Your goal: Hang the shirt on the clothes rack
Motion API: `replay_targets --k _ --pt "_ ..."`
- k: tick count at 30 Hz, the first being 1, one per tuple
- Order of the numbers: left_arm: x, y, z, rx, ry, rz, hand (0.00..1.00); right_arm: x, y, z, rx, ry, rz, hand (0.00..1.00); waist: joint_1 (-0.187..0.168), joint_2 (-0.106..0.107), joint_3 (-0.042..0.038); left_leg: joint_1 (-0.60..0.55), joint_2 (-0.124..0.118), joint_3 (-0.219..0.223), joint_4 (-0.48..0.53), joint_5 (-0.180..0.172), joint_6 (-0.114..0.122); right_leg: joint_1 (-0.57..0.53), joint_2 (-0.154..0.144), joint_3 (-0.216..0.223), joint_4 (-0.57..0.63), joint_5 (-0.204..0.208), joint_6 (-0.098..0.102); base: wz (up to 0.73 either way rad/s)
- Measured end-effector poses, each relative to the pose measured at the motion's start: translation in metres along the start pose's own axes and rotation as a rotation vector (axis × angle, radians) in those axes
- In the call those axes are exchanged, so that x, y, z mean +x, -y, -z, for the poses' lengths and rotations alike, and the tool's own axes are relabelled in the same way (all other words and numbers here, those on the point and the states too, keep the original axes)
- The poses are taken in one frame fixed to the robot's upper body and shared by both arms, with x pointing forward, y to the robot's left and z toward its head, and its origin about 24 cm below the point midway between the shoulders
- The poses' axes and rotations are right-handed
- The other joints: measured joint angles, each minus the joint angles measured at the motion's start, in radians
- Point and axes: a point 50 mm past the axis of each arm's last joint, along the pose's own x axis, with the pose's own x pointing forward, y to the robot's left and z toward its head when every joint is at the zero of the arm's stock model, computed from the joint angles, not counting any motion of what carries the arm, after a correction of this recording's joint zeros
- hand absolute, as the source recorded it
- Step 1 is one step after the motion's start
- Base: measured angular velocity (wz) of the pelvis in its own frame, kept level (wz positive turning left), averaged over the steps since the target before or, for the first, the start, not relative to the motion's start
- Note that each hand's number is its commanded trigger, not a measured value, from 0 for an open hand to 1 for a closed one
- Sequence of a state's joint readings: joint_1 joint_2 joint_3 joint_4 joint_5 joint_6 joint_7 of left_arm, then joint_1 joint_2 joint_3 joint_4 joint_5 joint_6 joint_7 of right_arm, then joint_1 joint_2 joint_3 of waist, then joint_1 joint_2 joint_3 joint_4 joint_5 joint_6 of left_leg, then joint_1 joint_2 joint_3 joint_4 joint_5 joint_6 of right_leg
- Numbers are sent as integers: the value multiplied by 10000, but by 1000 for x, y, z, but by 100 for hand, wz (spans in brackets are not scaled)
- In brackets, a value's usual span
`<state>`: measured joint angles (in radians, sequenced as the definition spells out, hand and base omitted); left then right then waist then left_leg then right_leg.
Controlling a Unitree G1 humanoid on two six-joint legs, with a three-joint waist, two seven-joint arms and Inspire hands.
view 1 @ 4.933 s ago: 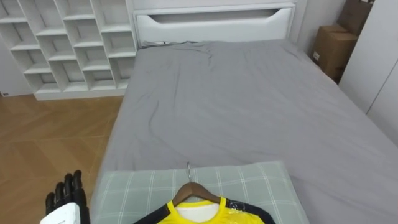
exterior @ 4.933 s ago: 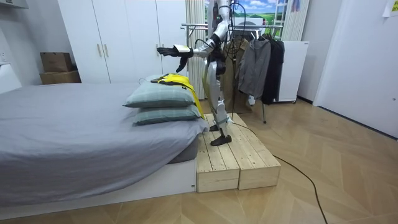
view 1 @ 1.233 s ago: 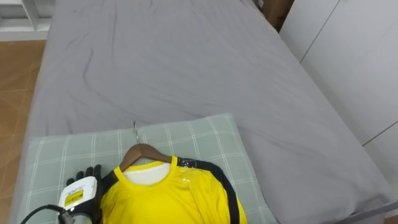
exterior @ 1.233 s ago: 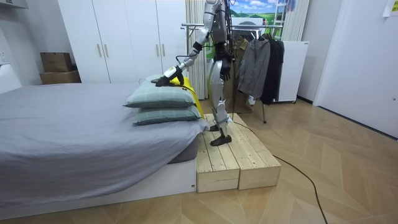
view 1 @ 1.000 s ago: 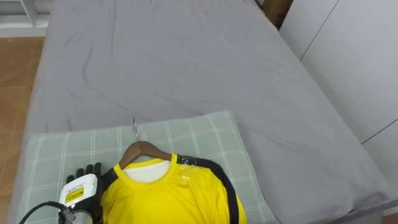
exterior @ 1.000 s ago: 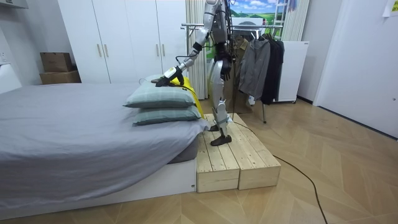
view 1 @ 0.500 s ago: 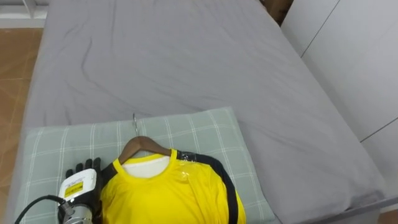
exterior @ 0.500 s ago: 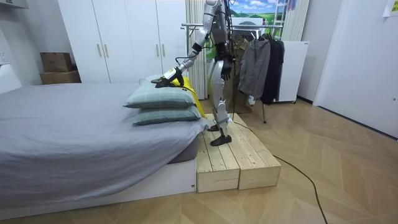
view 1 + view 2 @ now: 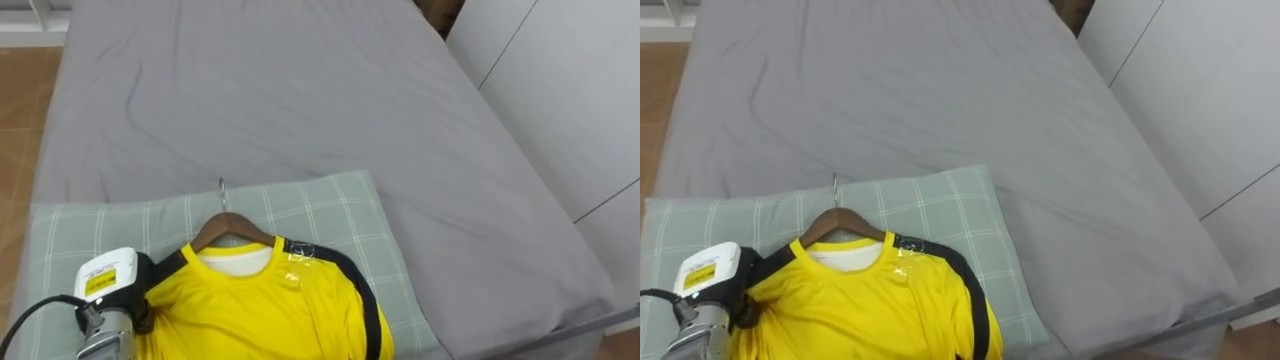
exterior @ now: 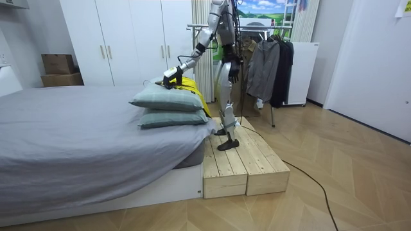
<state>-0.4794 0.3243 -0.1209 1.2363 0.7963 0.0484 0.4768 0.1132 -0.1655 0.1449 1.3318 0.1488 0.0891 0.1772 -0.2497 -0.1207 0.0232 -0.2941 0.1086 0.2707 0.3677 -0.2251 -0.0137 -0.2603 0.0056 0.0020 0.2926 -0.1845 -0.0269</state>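
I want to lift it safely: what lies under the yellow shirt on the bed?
The yellow shirt lies on a green checked pillow. A wooden hanger sits in its collar, hook free, its ends covered. The left hand is at its shoulder, partly hidden by cloth.

The shirt (image 9: 270,305) is smooth yellow cloth with a slight sheen and a small glossy patch below the collar. Its hanger (image 9: 232,228) is varnished brown wood with a thin metal hook (image 9: 222,190). The pillow (image 9: 330,215) is soft, matt checked cloth. The bed (image 9: 300,100) wears a matt grey sheet, lightly creased. The left hand (image 9: 143,290) looks like dark matt plastic. Beside the bed's edge, the platform (image 10: 241,163) is pale, unfinished wood planks.
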Motion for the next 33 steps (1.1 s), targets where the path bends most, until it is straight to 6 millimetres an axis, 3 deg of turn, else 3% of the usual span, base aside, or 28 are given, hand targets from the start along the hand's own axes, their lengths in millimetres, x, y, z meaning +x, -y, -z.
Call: replay_targets --k 5,11,19,25,31,33 --pt "-1 2 0 31 -106 153 100 0 0 -1 2 27 -2 0 -2 83 2 28 12 31 9 3 2 4 -6 -24 33 7 -7 -1" --pt "-2 6 -2 19 -117 383 100 0 0 -1 12 21 -86 0 0 209 66 258 -7 45 -103 4 1 182 -15 -19 28 12 -8 0" --pt "-4 9 0 4 -142 450 100 0 0 -3 19 149 -67 0 108 267 66 524 4 235 -264 9 -8 339 -17 -9 -31 12 -8 -3" --pt "-9 16 5 -315 -378 653 100 0 1 -4 43 230 192 0 50 408 31 795 -8 287 -331 9 -9 653 -36 -88 -215 24 -1 -2" --pt "-13 22 5 -998 -414 802 100 0 2 -5 65 393 329 0 76 701 -95 1027 -22 286 -450 11 -14 880 -35 -124 -332 42 3 0" --pt "-13 21 4 -1204 -400 726 100 0 2 -5 61 435 352 0 80 736 -97 1072 -23 280 -470 20 -28 918 -31 -119 -334 43 3 0"
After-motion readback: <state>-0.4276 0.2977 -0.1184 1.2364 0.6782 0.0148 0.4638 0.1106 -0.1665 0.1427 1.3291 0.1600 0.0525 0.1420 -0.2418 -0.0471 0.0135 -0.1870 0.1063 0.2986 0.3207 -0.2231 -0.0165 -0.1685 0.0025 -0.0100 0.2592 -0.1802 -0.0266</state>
